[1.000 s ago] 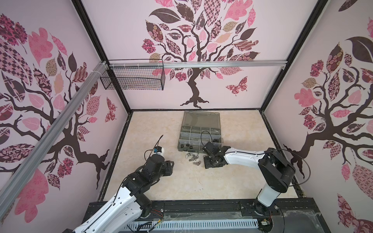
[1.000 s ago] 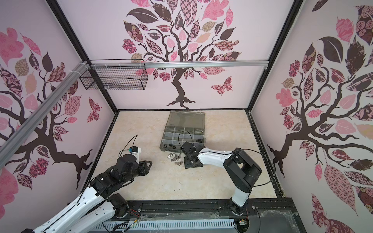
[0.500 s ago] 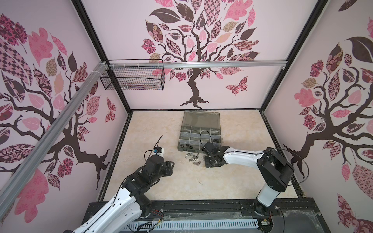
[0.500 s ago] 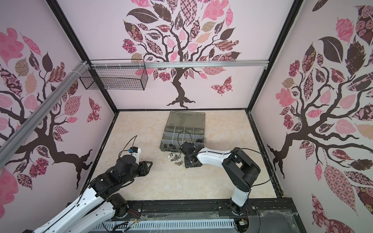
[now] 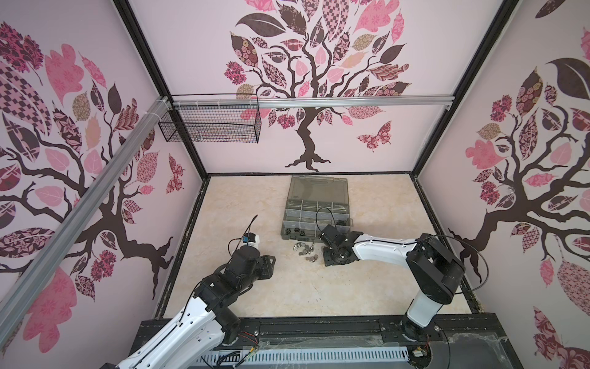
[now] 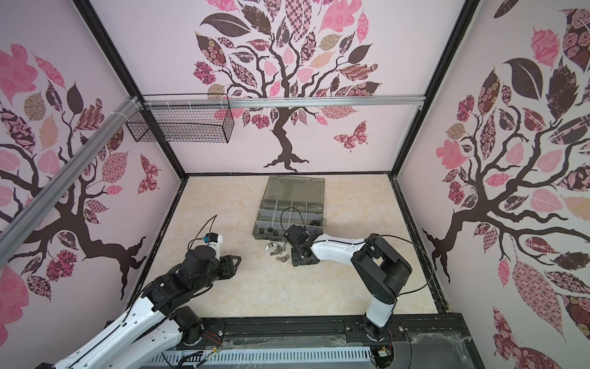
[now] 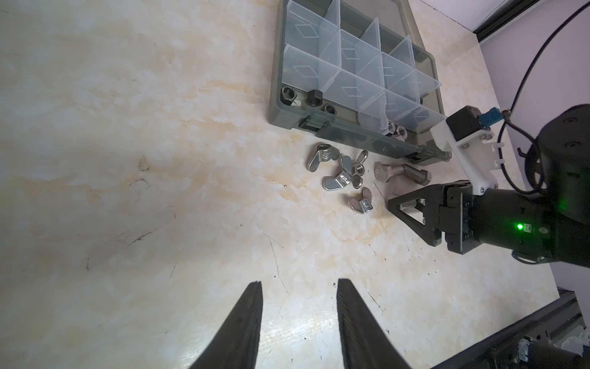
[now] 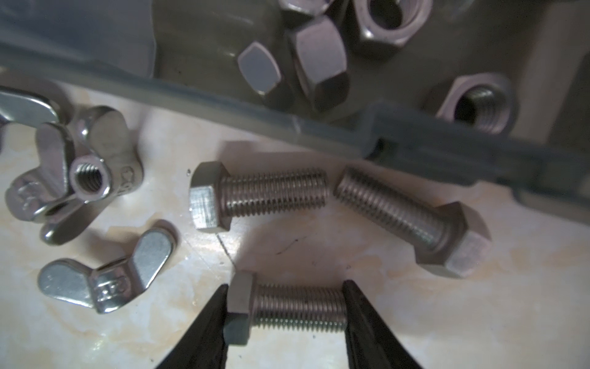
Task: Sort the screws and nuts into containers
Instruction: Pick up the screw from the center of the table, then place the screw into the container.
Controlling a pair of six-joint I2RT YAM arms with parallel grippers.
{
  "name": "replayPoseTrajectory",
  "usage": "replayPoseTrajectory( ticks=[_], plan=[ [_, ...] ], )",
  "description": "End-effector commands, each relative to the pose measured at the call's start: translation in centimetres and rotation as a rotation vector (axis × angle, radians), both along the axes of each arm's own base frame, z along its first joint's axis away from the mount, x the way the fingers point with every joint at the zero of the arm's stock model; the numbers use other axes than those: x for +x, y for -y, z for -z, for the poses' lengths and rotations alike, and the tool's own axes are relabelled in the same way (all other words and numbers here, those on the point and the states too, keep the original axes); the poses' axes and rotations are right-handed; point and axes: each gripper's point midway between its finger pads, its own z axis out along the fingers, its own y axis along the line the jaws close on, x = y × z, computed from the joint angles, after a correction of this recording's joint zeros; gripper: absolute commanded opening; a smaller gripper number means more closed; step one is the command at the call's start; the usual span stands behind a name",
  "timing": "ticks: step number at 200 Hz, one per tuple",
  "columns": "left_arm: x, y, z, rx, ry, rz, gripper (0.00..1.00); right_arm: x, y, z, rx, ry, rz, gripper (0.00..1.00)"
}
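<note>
Hardware, part sorted and part loose. The smoky organizer case [image 7: 275, 105] sits mid-frame in both top views with its lid laid open. A few hex nuts [image 7: 289, 95], silver and black, lie in its near compartments, and most other compartments look bare. On the table just in front of the case, not yet sorted, are four wing nuts [image 7: 340, 180] and three silver hex bolts [image 8: 261, 196]. Two bolts lie free; the third bolt [image 8: 297, 306] is pinched end to end — head against one finger, thread tip against the other — by the right gripper [image 8: 285, 297], apparently resting on the surface. At lower left of the top views the left gripper [image 7: 298, 306] has its jaws partly apart, holding nothing, over bare table. The work is judged under half done. The tabletop [image 5: 319, 287] is cream and marbled, with fine scratches. The room has pink walls with tree decals, black frame posts and a wire basket [image 5: 210, 126] hung at upper left.
</note>
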Motion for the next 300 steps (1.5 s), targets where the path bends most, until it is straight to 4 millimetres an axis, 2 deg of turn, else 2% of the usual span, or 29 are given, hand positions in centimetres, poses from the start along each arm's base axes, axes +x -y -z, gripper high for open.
replayPoseTrajectory(
  ticks=[1, 88, 115, 137, 164, 185, 214, 235, 255, 300],
  plan=[
    [0.2, -0.3, 0.0, 0.008, 0.006, -0.016, 0.42, -0.5, 0.2, 0.5, -0.016, -0.014, -0.009, 0.51],
    [0.6, -0.5, -0.3, 0.018, 0.017, -0.036, 0.42, -0.4, 0.1, -0.9, 0.007, 0.011, -0.015, 0.47],
    [0.8, -0.6, -0.8, 0.026, 0.026, -0.039, 0.42, 0.0, -0.4, -2.9, 0.041, 0.049, -0.023, 0.46],
    [0.8, -0.9, -1.0, 0.032, 0.030, -0.048, 0.42, 0.9, -1.0, -5.4, 0.064, 0.096, -0.041, 0.45],
    [0.7, -1.0, -1.3, 0.021, 0.040, -0.055, 0.42, 3.2, -2.4, -9.4, 0.073, 0.186, -0.083, 0.45],
    [0.7, -1.0, -1.5, 0.017, 0.041, -0.056, 0.42, 6.1, -3.3, -12.2, 0.078, 0.270, -0.095, 0.45],
    [0.4, -1.0, -1.6, 0.014, 0.038, -0.049, 0.42, 10.6, -3.4, -14.3, 0.075, 0.318, -0.076, 0.45],
    [0.3, -1.0, -1.7, 0.008, 0.036, -0.048, 0.42, 13.4, -3.2, -14.5, 0.054, 0.341, -0.061, 0.45],
    [0.1, -1.0, -1.6, 0.000, 0.032, -0.048, 0.42, 15.4, -2.7, -13.8, 0.021, 0.340, -0.047, 0.46],
    [-0.1, -0.8, -1.1, -0.014, 0.014, -0.043, 0.42, 17.4, -2.1, -11.2, -0.019, 0.305, -0.036, 0.46]
  ],
)
